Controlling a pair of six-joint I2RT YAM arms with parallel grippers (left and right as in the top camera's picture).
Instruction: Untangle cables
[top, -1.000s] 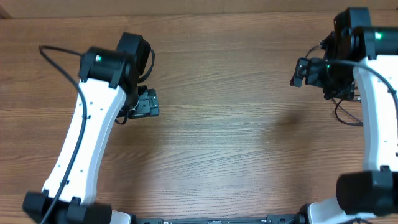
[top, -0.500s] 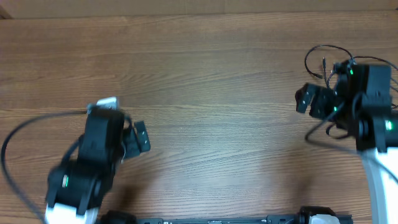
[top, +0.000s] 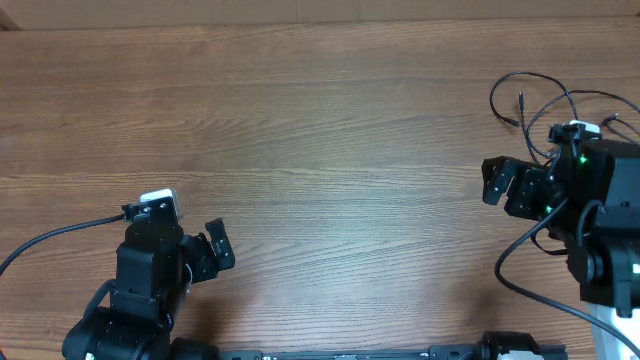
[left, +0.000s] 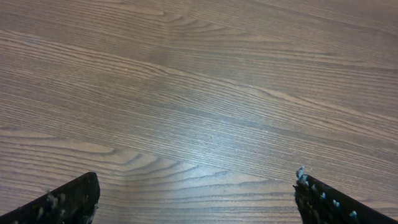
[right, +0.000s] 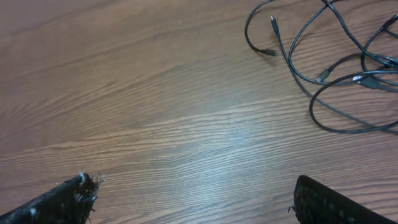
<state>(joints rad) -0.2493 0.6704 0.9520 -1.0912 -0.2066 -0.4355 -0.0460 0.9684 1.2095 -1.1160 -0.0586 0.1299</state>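
My left gripper (top: 217, 247) hangs at seven o'clock over the wooden table (top: 330, 150), fingers spread wide, holding nothing. My right gripper (top: 503, 185), at three o'clock, is equally spread and empty. The tangled black cables (right: 339, 68) lie at two o'clock, untouched.

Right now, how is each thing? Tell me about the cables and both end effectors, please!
cables: tangled in loose, crossing loops, lying flat on the table, nothing holding them
left end effector: open, empty, over bare wood, away from the cables
right end effector: open, empty, near the cables but not touching them
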